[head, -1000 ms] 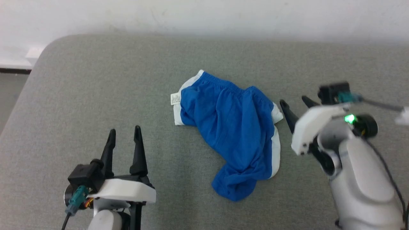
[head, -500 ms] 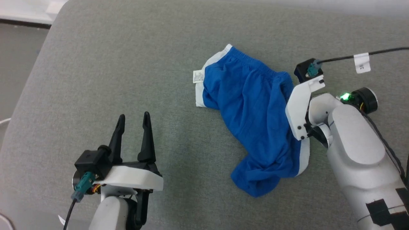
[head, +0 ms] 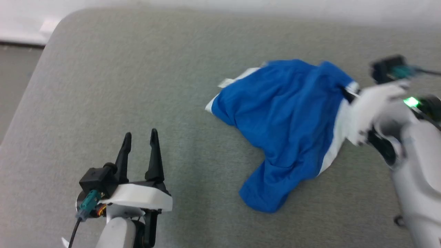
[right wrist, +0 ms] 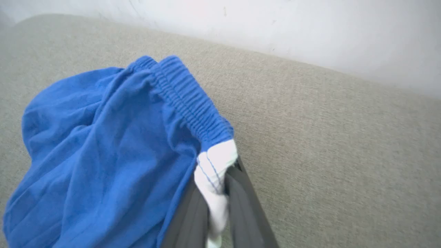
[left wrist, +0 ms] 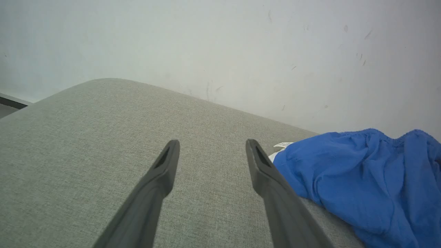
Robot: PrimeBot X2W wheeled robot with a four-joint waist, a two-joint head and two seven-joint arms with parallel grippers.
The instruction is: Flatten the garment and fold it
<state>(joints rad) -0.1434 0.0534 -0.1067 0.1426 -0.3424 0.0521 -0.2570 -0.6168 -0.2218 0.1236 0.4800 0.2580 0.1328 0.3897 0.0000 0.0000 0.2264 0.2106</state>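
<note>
The garment (head: pixel 286 117), bright blue shorts with white trim, lies crumpled at the middle right of the grey padded surface. Its right side is lifted. My right gripper (head: pixel 348 93) is shut on the white corner at the waistband's end; in the right wrist view that white fabric (right wrist: pixel 215 172) sits pinched between the two dark fingers (right wrist: pixel 241 203), with the blue elastic waistband (right wrist: pixel 186 93) running up from it. My left gripper (head: pixel 139 137) is open at the lower left, off the cloth. In the left wrist view its fingers (left wrist: pixel 162 179) stand apart over bare grey fabric, the garment (left wrist: pixel 361 179) to their right.
The grey upholstered surface (head: pixel 120 86) has a rounded far-left corner and meets a white wall (left wrist: pixel 241 41) behind. A strip of floor (head: pixel 13 79) shows past its left edge. Bare surface lies left of and before the shorts.
My right gripper has reached the shorts' right waist corner, shut on its white trim, and lifted that side up and rightward. The head camera has shifted. The left gripper stays open and in place.
</note>
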